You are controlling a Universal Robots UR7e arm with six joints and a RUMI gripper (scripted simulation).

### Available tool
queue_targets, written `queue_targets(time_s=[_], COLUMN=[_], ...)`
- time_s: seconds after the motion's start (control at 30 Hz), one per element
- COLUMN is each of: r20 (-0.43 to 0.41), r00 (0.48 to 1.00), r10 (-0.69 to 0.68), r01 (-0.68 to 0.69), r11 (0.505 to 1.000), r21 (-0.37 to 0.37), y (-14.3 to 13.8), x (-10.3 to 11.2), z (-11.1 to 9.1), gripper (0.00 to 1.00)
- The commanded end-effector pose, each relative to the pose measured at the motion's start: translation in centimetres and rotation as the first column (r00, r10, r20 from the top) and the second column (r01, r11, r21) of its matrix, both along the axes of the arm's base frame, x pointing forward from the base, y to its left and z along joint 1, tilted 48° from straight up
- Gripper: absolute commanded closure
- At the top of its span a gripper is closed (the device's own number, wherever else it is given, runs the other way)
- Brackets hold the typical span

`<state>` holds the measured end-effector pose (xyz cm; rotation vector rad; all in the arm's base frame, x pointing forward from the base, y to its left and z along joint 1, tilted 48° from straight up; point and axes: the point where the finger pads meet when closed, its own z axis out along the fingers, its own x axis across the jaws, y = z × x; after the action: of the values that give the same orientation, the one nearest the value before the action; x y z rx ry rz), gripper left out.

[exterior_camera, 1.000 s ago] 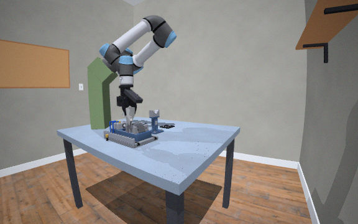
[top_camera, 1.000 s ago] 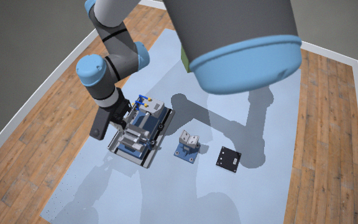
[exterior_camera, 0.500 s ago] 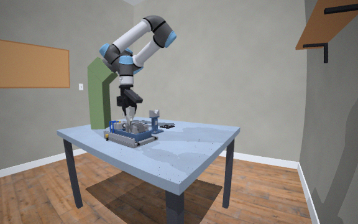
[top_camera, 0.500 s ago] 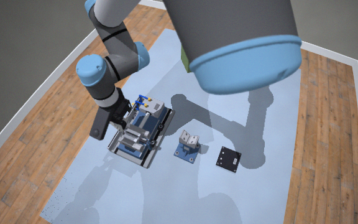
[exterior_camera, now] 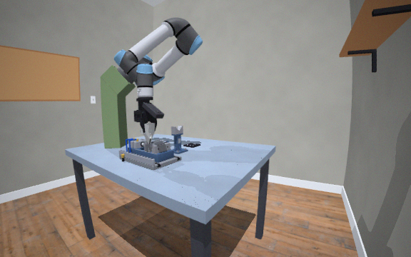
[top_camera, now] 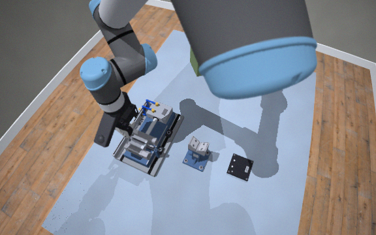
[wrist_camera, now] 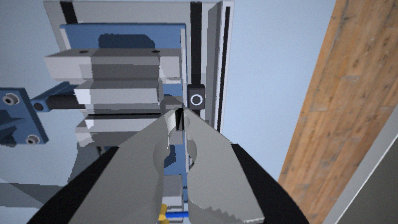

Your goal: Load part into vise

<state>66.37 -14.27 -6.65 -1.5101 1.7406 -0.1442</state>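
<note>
The grey part (wrist_camera: 120,95) lies in the open vise (top_camera: 134,166) (exterior_camera: 138,160) (wrist_camera: 130,9), alongside the fixed jaw (wrist_camera: 115,71) in the wrist view. No gap shows between them from this angle. A black rod, seemingly the work stop (wrist_camera: 67,102), points at the part's left end; whether they touch is unclear. The slot and the support under the part cannot be made out surely. My gripper (wrist_camera: 181,109) (exterior_camera: 148,149) is shut and empty, tips low by the part's right end; contact cannot be told. The infeed plate (top_camera: 238,168) (exterior_camera: 192,145) carries no part.
The V-block (top_camera: 198,147) (exterior_camera: 177,130) stands empty between the vise and the infeed plate. The air cylinder (top_camera: 161,111) with blue hoses sits at one end of the vise. A green pedestal (exterior_camera: 113,118) carries the arm. A side rail (wrist_camera: 215,70) runs right of my fingertips.
</note>
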Motion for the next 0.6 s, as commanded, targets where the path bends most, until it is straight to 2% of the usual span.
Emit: queue_targets(time_s=[0.0,0.57], r20=[0.001,0.001], r00=[1.000,1.000], r10=[-0.001,-0.001], r01=[0.001,0.001], r11=[1.000,1.000], r21=[-0.001,-0.001], y=[-0.04,0.11], x=[0.01,0.00], z=[0.05,0.14], gripper=[1.00,1.00])
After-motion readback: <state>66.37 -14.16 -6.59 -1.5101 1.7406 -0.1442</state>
